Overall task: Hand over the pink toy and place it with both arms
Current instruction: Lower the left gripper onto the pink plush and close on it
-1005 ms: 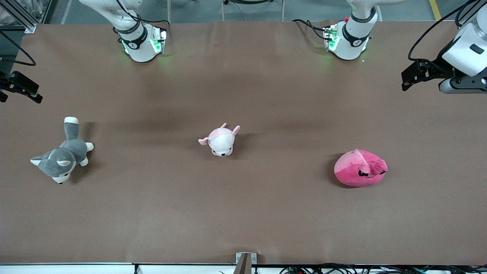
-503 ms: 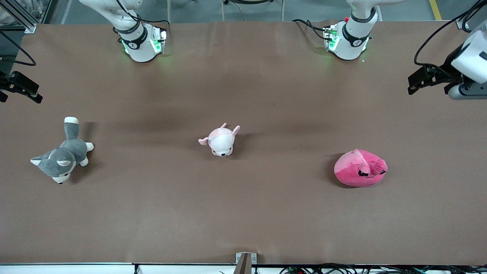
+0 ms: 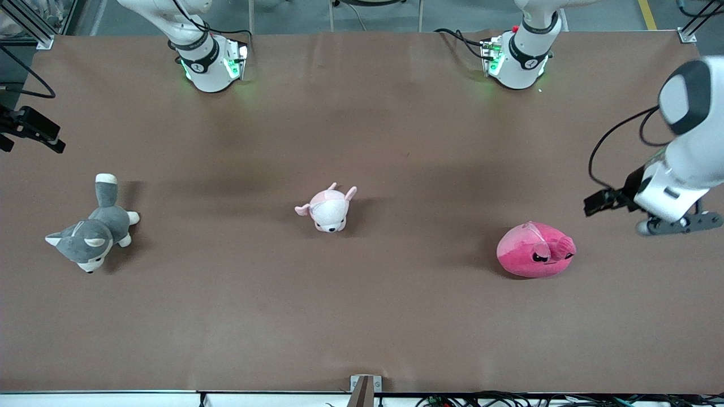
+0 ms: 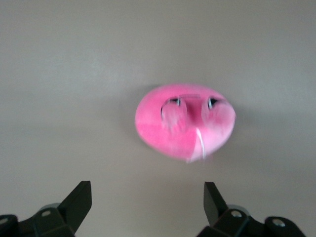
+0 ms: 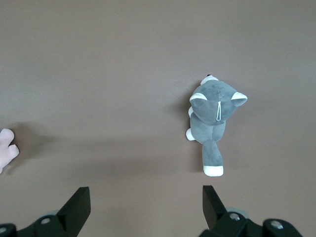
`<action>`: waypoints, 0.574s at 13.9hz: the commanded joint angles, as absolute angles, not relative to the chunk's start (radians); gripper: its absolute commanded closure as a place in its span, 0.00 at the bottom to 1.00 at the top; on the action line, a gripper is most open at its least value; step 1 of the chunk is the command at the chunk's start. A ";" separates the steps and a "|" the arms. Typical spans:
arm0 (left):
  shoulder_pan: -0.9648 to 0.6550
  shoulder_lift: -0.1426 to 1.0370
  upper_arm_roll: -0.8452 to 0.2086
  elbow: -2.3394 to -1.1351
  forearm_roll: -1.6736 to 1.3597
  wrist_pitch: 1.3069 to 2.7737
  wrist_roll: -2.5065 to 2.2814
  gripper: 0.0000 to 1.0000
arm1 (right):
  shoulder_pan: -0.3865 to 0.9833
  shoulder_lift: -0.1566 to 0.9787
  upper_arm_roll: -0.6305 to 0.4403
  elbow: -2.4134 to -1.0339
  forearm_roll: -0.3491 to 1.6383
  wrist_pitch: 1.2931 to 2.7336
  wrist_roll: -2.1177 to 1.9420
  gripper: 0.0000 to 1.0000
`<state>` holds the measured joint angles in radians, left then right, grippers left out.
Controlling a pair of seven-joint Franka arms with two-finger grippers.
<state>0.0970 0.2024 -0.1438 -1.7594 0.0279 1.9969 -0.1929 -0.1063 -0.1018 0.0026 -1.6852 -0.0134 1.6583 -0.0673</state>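
The left tool [image 4: 147,206] is hanging wide open and empty above the table [image 3: 396,316], at two o'clock of the pink toy [image 3: 535,249]. The right tool [image 5: 146,206] is waiting, gaping empty, over the table's right-arm end, at eleven o'clock of the grey husky plush [image 3: 93,229].

Left gripper [image 4: 145,205] hovers, fingers apart — right gripper [image 5: 145,205] likewise, spread.

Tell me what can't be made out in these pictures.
- Right gripper: the front view's edge cuts off its arm.
- Pink toy: blurred in the left wrist view, so its face is smeared.
- Pale puppy plush: mostly cut off by the right wrist view's edge.
- Left gripper: partly hidden under its own wrist.
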 commanded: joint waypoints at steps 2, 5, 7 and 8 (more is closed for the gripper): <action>0.087 0.300 -0.160 -1.741 0.028 2.068 -0.275 0.00 | -0.103 -0.103 0.002 -1.690 -0.009 1.643 -0.072 0.00; 0.083 0.342 -0.163 -1.740 0.026 2.100 -0.310 0.18 | -0.101 -0.097 0.002 -1.687 -0.011 1.649 -0.071 0.00; 0.083 0.362 -0.163 -1.726 0.006 2.105 -0.310 0.23 | -0.100 -0.095 0.002 -1.687 -0.008 1.651 -0.072 0.00; 0.083 0.379 -0.163 -1.714 0.005 2.105 -0.310 0.27 | -0.097 -0.095 0.002 -1.689 -0.008 1.646 -0.072 0.00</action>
